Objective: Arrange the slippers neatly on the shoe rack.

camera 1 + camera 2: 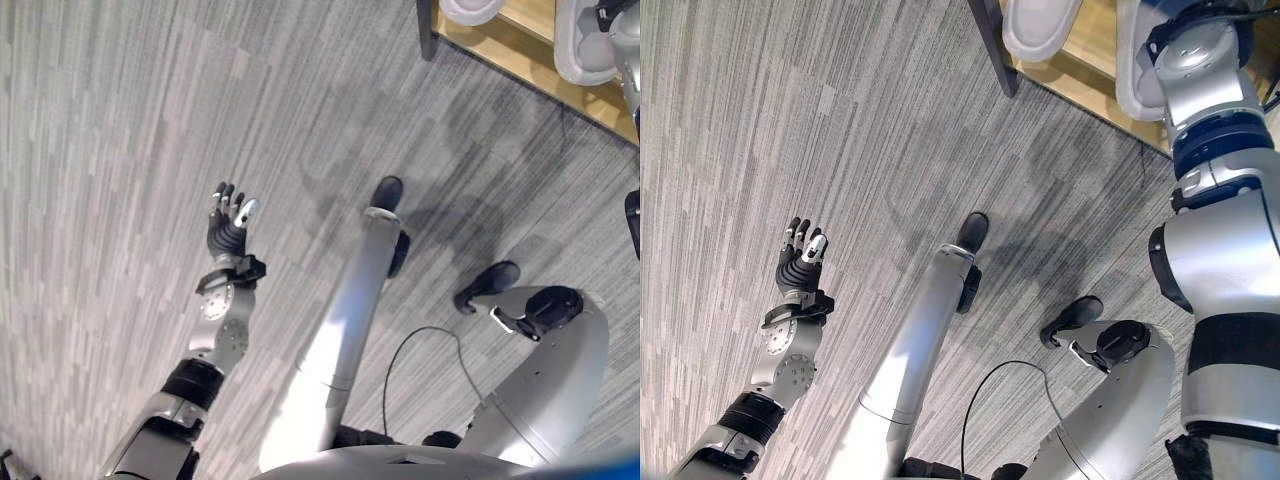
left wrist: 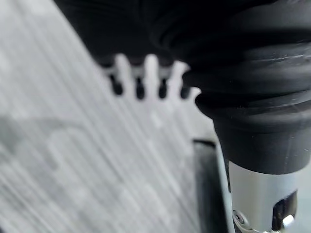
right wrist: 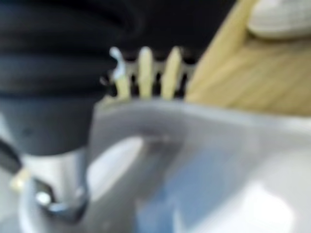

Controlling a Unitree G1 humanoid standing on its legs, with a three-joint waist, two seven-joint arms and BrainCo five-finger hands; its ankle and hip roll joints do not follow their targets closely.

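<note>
- Here, my left hand (image 1: 228, 228) hangs over the grey striped carpet (image 1: 120, 150), well away from the shoe rack (image 1: 1095, 45), with nothing in it.
- Its fingers (image 2: 138, 75) stand straight and slightly spread, dark tips up, and the thumb sits a little apart from them; my left wrist view shows the same row of fingers with bare carpet past them.
- My right arm reaches up to the shoe rack at the far right edge of the scene; there my right hand (image 3: 146, 73) is at the nearer white slipper (image 1: 1137, 70).
- In my right wrist view the fingers run straight down behind the slipper's pale rim, and their tips are hidden by it, so I cannot tell whether they grip the slipper or only rest against it.
- That slipper lies on the rack's light wooden shelf, its long side running away from me, just beside my right wrist.
- A second white slipper (image 1: 1038, 28) lies on the same shelf, to the left of the first and apart from it, close to the rack's dark upright post (image 1: 992, 45).
- The two slippers lie roughly side by side with a strip of bare wood between them.
- The wooden shelf also shows in my right wrist view, with the second slipper (image 3: 282, 19) lying on it farther off.
</note>
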